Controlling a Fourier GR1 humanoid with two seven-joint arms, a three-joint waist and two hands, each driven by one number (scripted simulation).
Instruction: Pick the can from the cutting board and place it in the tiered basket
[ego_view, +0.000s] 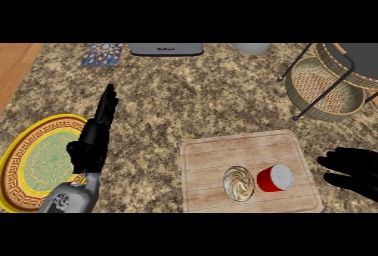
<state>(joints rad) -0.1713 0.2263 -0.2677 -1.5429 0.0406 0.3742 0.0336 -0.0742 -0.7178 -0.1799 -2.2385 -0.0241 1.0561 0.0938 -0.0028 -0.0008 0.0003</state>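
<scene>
Can (275, 178) is standing ungrasped on the cutting board (221, 155); right robot hand (354, 172) is hovering open nearby; tiered basket (325, 92) is waiting.

Red can (275, 179), grey lid; pale wood-grain cutting board (244, 150). Yellow-rimmed plate (33, 131), brown key-pattern band, green centre. Speckled brown worktop (192, 95); tan-weave tiered basket (325, 92), black frame.
</scene>
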